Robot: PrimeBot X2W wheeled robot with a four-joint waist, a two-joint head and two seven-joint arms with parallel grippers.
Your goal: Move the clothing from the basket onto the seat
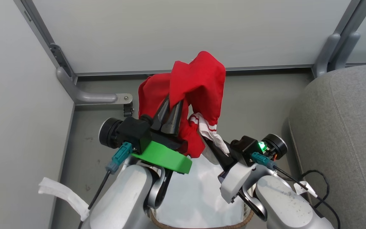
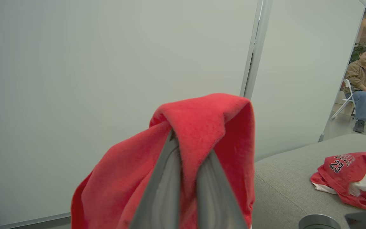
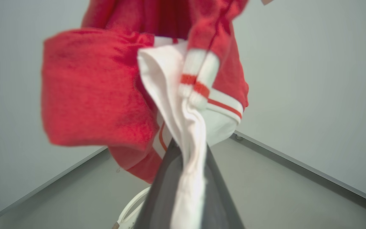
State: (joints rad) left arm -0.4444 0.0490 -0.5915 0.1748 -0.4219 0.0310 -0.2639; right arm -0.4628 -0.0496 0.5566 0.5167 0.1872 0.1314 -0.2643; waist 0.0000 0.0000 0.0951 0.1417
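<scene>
Basket (image 1: 249, 219) nearest, under arms, white liner showing. Left pincer (image 2: 189, 143) pressed together on red fold. Right pincer (image 3: 187, 152) pinching white trim of same red garment (image 1: 199, 79). Garment held aloft above basket, not on seat (image 1: 345, 127). Seat off to right, second jersey (image 2: 348, 178) lying on it. Person (image 2: 364, 86) sits far beyond. Risk: thin trim hold slips on swing right, loose folds sag, garment drops to floor between basket and seat.

Pretty plain room: pale grey partition panels (image 1: 186, 31) on metal posts (image 2: 253, 47), dull grey floor (image 1: 259, 105), and a person (image 2: 364, 82) sitting on a white folding chair (image 2: 348, 92) beyond.
</scene>
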